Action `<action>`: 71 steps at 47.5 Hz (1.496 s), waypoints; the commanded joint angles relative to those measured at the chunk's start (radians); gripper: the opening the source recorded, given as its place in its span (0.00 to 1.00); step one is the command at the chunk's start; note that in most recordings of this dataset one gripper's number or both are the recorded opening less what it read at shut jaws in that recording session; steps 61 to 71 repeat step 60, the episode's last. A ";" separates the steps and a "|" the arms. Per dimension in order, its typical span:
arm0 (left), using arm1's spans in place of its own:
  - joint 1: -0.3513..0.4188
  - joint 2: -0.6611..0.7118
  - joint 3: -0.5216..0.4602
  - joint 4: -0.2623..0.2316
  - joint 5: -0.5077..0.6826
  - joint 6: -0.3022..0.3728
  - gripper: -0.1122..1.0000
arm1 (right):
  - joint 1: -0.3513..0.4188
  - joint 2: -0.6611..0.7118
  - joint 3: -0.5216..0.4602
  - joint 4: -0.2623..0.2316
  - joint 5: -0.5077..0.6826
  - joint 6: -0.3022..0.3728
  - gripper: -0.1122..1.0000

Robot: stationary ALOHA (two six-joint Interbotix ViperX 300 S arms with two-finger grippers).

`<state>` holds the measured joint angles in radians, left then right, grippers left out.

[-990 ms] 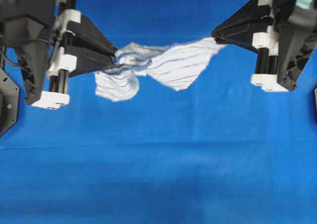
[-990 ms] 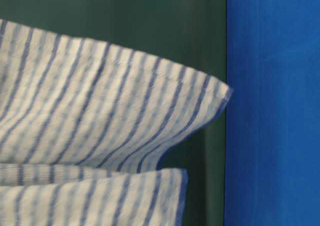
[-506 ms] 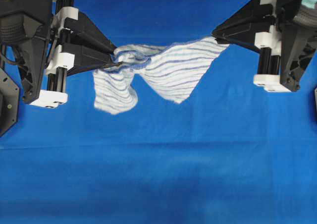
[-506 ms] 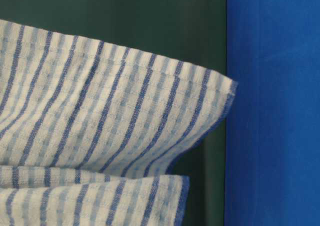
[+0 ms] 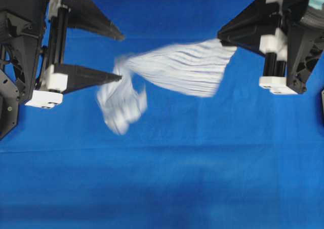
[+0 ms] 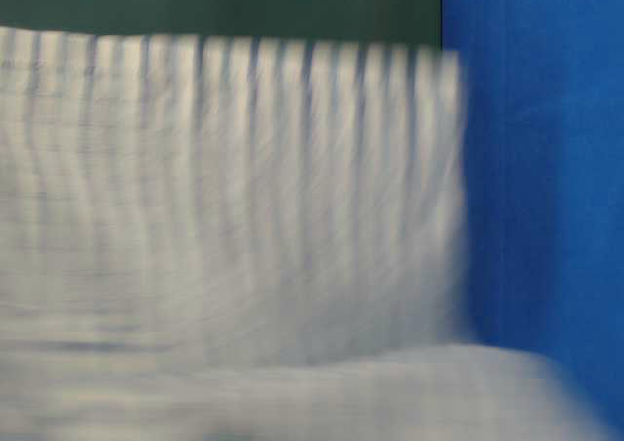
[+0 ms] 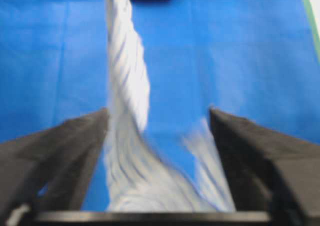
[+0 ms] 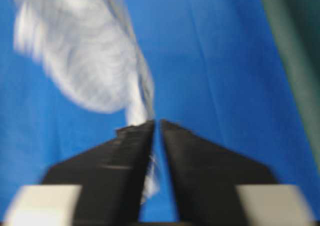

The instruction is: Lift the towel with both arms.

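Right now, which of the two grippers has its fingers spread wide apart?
The left gripper: its fingers stand far apart and the towel slips free. The right gripper's fingers are nearly together.

No readable text, label, brand, number or sign appears in any of the views.

Soft woven striped towel (image 5: 177,67), matt blue tablecloth (image 5: 162,178), matt black plastic fingers (image 5: 86,77) with white blocks.

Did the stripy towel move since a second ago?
Yes. The towel has slipped from the opened left gripper, and its loose left end has dropped lower against the blue tablecloth, blurred with motion.
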<state>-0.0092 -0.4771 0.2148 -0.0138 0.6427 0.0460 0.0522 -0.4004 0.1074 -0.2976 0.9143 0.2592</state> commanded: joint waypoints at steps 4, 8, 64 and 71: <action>0.000 -0.026 -0.002 -0.002 -0.014 0.002 0.89 | 0.002 -0.014 -0.021 -0.011 -0.005 -0.003 0.58; 0.000 -0.035 0.006 -0.002 -0.015 0.002 0.86 | 0.002 -0.014 -0.020 -0.031 0.002 0.003 0.72; -0.003 -0.025 0.477 -0.006 -0.463 -0.002 0.86 | -0.005 -0.006 0.451 -0.032 -0.437 0.147 0.70; -0.003 -0.025 0.477 -0.006 -0.463 -0.002 0.86 | -0.005 -0.006 0.451 -0.032 -0.437 0.147 0.70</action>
